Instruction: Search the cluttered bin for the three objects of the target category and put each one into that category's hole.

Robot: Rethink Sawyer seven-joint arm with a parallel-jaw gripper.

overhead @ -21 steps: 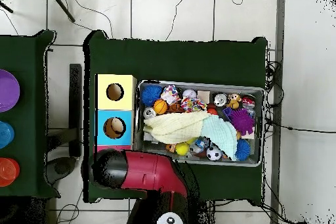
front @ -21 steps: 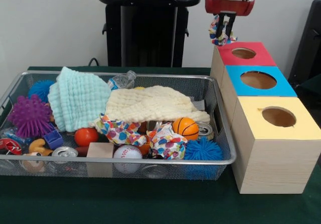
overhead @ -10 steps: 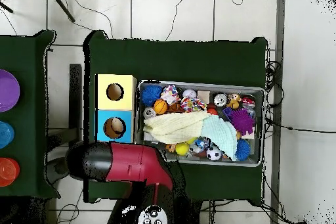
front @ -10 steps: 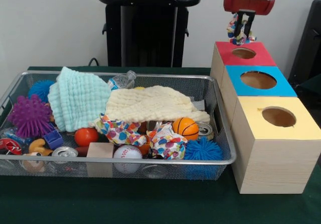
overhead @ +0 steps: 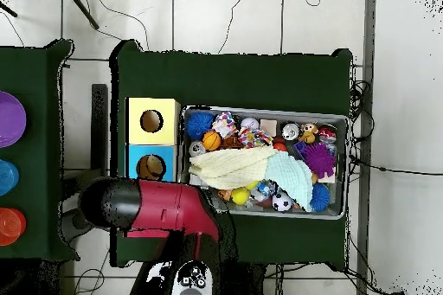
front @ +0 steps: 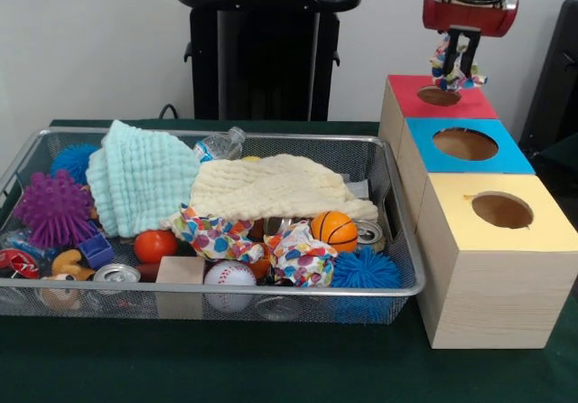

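High at the right of the front view, my gripper point(front: 459, 67) is shut on a crumpled polka-dot wad point(front: 448, 71). The wad hangs just above the hole of the red-topped box point(front: 411, 88), slightly to the hole's right. Two more polka-dot wads point(front: 213, 234) point(front: 302, 257) lie in the wire bin point(front: 226, 287), near its front middle. In the overhead view my arm point(overhead: 156, 209) covers the red box and the gripper; the polka-dot wads point(overhead: 227, 124) show in the bin point(overhead: 260, 110).
Blue-topped box point(front: 424, 150) and yellow-topped box point(front: 488, 276) stand in a row in front of the red one. The bin also holds a mint cloth point(front: 140, 182), a cream cloth point(front: 271, 186), spiky balls, a baseball point(front: 229, 276), cans and a wooden block point(front: 180, 281).
My gripper has carried the polka-dot wad to the right, from beside the red box's left edge to above its hole. In the overhead view the arm has swung left.
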